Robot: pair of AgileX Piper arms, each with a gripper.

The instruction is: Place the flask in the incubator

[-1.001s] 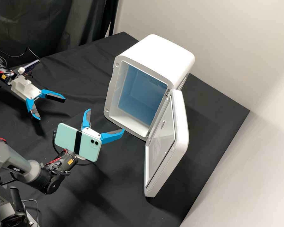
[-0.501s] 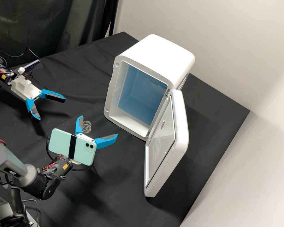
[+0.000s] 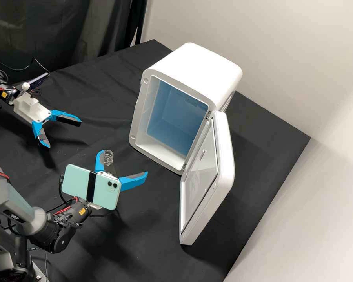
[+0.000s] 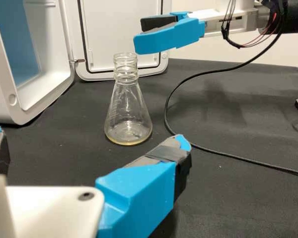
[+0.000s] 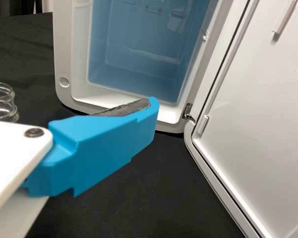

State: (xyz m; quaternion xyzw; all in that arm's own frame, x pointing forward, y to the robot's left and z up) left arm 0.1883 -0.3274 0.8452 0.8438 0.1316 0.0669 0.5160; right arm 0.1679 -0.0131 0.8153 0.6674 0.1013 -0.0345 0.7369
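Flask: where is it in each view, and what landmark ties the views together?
High view: flask left of centre, in front of the incubator.
Left wrist view: mid-picture, upright on the bench.
Right wrist view: neck at the edge, near the incubator's rim.
Shared landmark: the incubator's blue interior.

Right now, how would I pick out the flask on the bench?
Find the white incubator with its door swung open on the black bench. In front of its opening stands a clear conical flask, upright between the right gripper's open blue fingers: the only glass thing there.
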